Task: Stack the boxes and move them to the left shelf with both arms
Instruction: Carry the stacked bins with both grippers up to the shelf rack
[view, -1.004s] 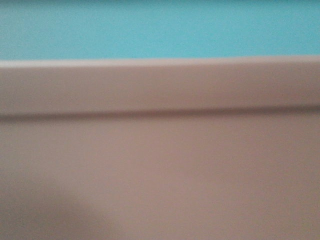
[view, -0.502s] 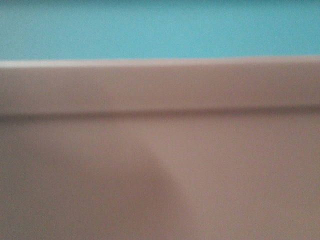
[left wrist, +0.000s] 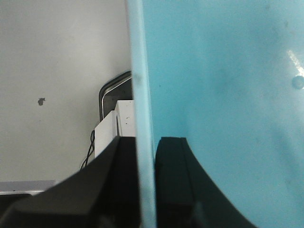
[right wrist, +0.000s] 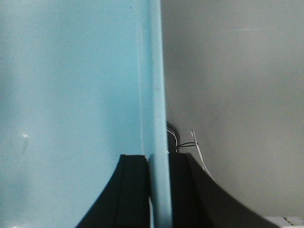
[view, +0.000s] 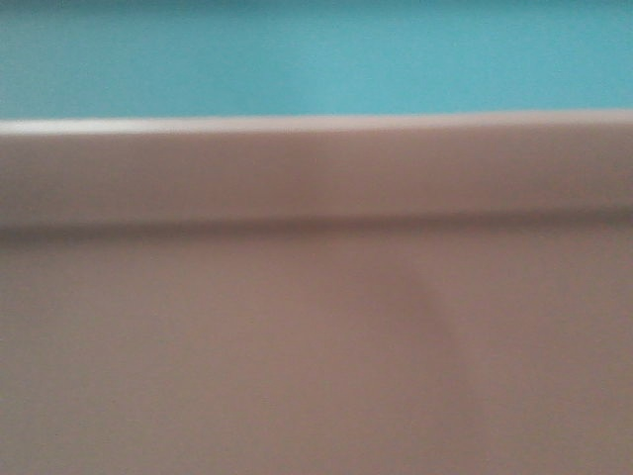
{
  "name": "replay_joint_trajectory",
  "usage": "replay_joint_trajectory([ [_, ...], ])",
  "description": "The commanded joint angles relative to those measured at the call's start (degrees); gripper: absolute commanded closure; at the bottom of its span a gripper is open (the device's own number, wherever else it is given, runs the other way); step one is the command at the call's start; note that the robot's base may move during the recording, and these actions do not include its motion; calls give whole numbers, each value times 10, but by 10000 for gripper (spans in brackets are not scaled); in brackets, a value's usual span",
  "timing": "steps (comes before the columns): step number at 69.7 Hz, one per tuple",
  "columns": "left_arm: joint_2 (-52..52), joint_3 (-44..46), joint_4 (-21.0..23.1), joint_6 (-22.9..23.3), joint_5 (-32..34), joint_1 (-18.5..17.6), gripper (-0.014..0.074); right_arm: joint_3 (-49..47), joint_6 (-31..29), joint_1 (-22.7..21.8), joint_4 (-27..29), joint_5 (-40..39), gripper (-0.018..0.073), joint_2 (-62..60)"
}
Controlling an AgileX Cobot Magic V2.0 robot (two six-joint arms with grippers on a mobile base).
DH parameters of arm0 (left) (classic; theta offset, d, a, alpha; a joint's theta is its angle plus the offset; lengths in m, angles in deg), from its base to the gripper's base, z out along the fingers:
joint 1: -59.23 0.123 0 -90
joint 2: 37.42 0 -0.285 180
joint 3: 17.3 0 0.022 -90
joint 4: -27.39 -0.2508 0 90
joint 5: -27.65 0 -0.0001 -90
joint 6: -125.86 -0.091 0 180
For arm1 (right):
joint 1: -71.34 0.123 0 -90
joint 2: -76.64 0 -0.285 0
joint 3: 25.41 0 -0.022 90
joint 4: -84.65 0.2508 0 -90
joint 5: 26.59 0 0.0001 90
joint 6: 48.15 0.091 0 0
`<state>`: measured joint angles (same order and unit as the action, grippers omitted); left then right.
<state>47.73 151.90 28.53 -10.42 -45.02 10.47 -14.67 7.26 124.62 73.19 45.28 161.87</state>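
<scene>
**A:** Salmon-pink plastic fills your front view: the pink bin (view: 316, 346) sits so close to the lens that you get only a blurred wall with its rim band running across the frame. Above that rim you see the sky-blue bin (view: 316, 59), also blurred. Whether the blue one is nested in the pink one or just behind it, you can't tell from here.

**B:** And your two arms?

**A:** On your left wrist view, the left end effector (left wrist: 146, 190) is clamped on the blue bin's wall (left wrist: 142, 95): one black finger (left wrist: 118, 190) lies against the outside of the rim, the other presses the inner face, and the thin pale edge runs up between them. The bin's blue interior (left wrist: 223, 95) fills the right side of that view.

**B:** Same on the other side?

**A:** Yes. Your right end effector (right wrist: 159, 190) pinches the opposite wall (right wrist: 154, 95) the same way, a black finger (right wrist: 130, 194) on the inside and one on the outside, touching the plastic on both faces.

**B:** Anything around it?

**A:** Past the left wall you see a plain grey surface (left wrist: 57, 71), a white box-like unit (left wrist: 114, 133) with a dark-framed object behind it, and black cables (left wrist: 88, 154). The shelf shows in none of your views.
</scene>
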Motion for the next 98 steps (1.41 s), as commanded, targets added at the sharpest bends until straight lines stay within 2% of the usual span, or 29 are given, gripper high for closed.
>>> replay_joint_trajectory([
  [1, -21, 23, 70, 1, -42, -10, 603, -22, 0, 4, 16, 21, 506, -20],
  [98, -21, 23, 71, 1, -42, -10, 603, -22, 0, 4, 16, 21, 506, -20],
])
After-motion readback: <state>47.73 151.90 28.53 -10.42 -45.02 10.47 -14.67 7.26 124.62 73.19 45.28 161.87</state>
